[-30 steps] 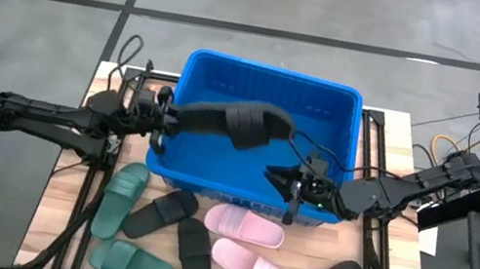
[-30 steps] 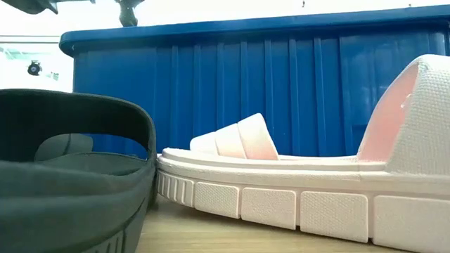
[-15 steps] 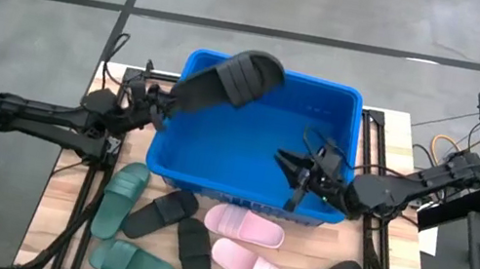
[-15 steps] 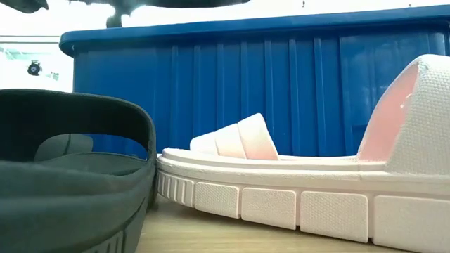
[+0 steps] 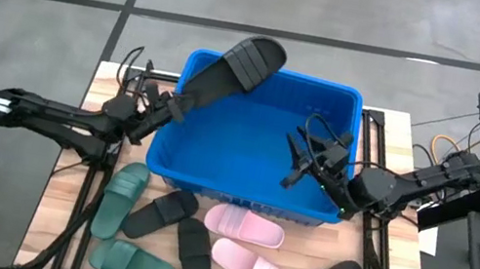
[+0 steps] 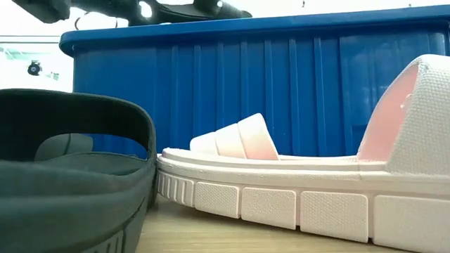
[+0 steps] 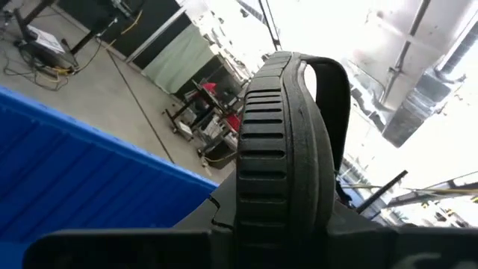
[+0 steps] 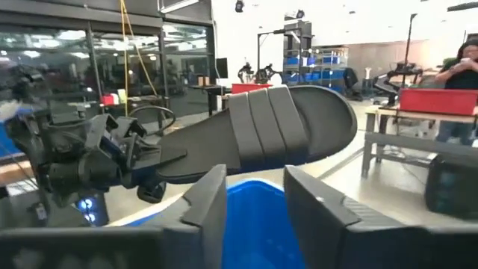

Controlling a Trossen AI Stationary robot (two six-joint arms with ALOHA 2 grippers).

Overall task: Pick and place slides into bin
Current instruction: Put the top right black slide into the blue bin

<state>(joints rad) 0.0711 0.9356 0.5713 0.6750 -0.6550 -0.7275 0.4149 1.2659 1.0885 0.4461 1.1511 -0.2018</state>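
My left gripper (image 5: 168, 107) is shut on a black slide (image 5: 232, 69) and holds it over the far left corner of the blue bin (image 5: 243, 199). The slide's strap (image 8: 269, 123) and toe end point away from the gripper. My right gripper (image 5: 298, 160) hovers open above the right part of the bin with nothing between its fingers (image 8: 211, 202). On the table in front of the bin lie two green slides (image 5: 120, 198), two pink slides (image 5: 244, 224) and three black slides (image 5: 162, 212). My left gripper pinches the black slide's heel end (image 7: 280, 213) between its two fingers, which lie along the slide. They come from the table's left, slanting upward. The slide is lifted clear and slants up over the bin's far rim, with the strapped toe end (image 5: 259, 56) highest.
The bin's front wall (image 6: 281, 91) stands close behind a pink slide (image 6: 232, 169) and a dark slide (image 6: 70, 176) in the low view. Cables run along both sides of the bin. A person stands in the room far behind the table.
My left gripper has rolled and swung the black slide from lying across the middle of the bin to slanting up over its far left corner. My right gripper has turned at the wrist, risen a little over the bin and opened wider.
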